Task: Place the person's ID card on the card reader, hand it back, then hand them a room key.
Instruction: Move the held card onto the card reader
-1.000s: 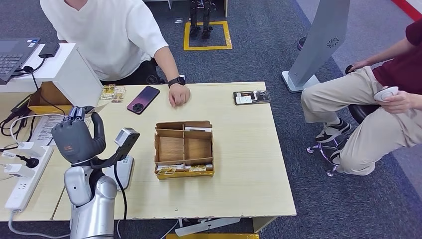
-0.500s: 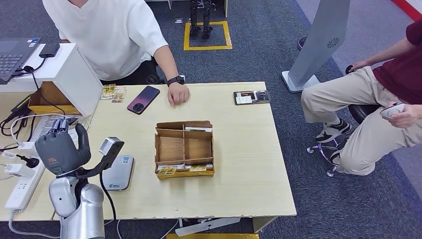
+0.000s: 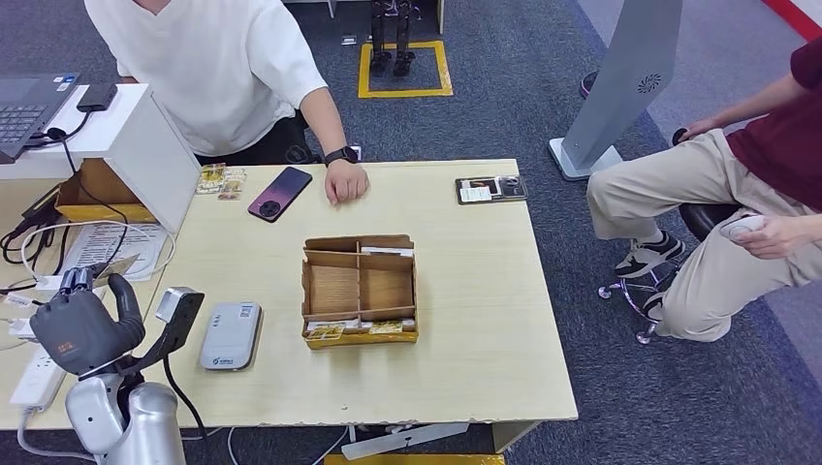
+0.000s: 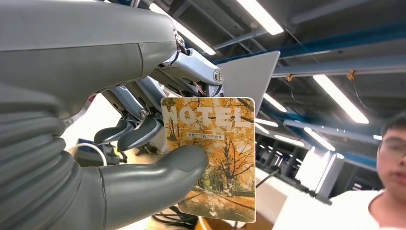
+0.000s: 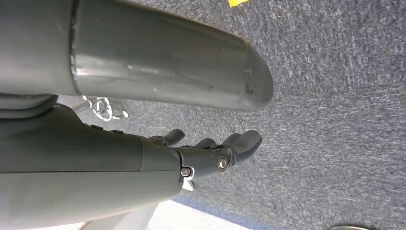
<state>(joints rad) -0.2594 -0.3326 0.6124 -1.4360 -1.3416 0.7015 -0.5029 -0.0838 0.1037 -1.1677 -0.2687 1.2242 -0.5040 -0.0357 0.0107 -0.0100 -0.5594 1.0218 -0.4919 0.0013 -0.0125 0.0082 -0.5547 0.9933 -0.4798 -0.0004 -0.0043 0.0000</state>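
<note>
Back toward the near left corner of the surface (image 3: 465,320) the left hand (image 3: 82,329) has drawn, lower and farther left than a second ago, and the grey card reader (image 3: 231,335) it was covering now lies in full sight just left of the tray. From the left wrist view the hand (image 4: 119,158) holds a room key (image 4: 215,158), an orange card printed HOTEL over autumn trees, pinched flat between the thick thumb and the darker fingers (image 4: 139,132) behind it, the card standing upright and tilted toward the person across the surface.

The right hand (image 5: 210,155) hangs over the blue-grey carpet with nothing in it, its fingers loosely curled and apart.

At mid-surface sits a cardboard tray (image 3: 359,289) split into compartments, with more orange cards (image 3: 354,329) lined along its near edge. On the far side a person in a white shirt (image 3: 208,68) leans in, one hand (image 3: 347,182) with a black wristwatch resting on the wood. Just left of that hand lies a dark phone (image 3: 278,194), and farther left two small yellow cards (image 3: 220,180). A dark card holder (image 3: 490,189) rests near the far right corner. A white box (image 3: 145,145) with a laptop (image 3: 29,107) on top stands at the far left, with cables and a power strip (image 3: 44,363) below it. A second person in a dark red shirt and tan trousers (image 3: 737,223) sits on the right, well apart from the surface.
</note>
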